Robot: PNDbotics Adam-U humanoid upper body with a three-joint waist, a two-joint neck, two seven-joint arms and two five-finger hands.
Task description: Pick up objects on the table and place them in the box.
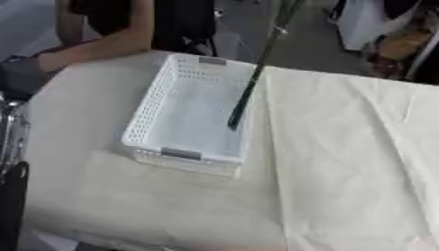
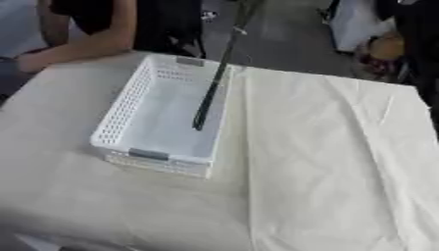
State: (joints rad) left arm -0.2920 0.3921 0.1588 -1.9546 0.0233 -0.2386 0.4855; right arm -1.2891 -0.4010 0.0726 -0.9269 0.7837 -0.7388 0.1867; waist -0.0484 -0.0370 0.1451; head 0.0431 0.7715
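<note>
A white perforated basket [image 1: 154, 100] stands on the cream cloth at the middle left of the table, and I see nothing inside it. A bundle of dark green stems slants down from the top edge, its lower end over the basket's right side. No loose objects show on the cloth. A silver and black part of my left arm [image 1: 12, 186] runs along the left edge of the left eye view. Neither of my hands shows in either view.
A person's forearm [image 2: 82, 46] rests on the table's far left corner, just behind the basket. The cloth [image 2: 334, 162] lies creased over the wide right half of the table. Floor and stored things lie beyond the far edge.
</note>
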